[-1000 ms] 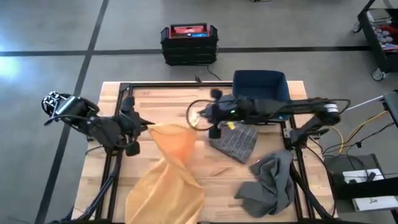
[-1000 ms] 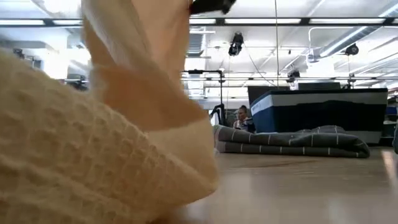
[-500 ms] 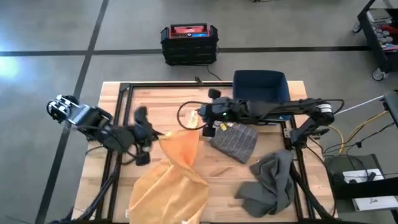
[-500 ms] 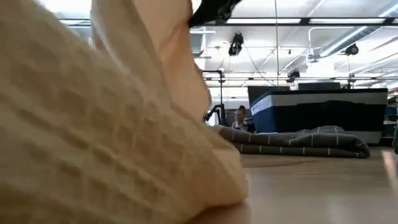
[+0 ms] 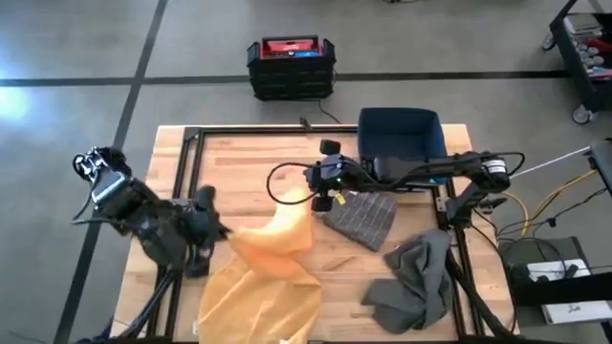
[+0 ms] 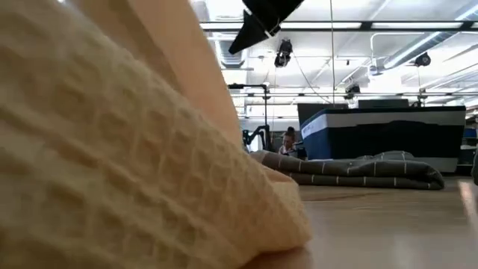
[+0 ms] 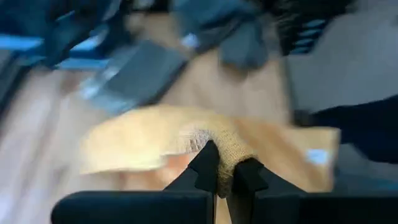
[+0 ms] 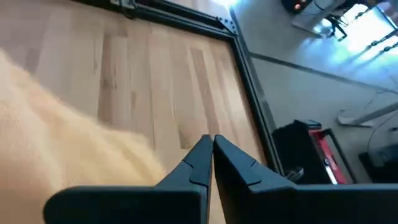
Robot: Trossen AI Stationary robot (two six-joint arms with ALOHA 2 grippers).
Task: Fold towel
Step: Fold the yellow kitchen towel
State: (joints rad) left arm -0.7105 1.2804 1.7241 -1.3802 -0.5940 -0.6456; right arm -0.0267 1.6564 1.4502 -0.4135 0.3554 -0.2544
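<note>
While pinched by left hand [image 7: 225, 171], rumpled orange towel [image 5: 273, 268].

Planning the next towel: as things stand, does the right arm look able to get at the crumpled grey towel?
Probably yes. The crumpled grey towel lies uncovered at the table's right edge, beside the right arm's base. Its right claw looks shut but empty, so it needn't release anything first.

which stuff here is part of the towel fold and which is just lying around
In the job: orange towel; left gripper, pinching a towel fold; right gripper, shut, above the table.

Lying about: folded striped grey towel; crumpled grey cloth; blue bin.
</note>
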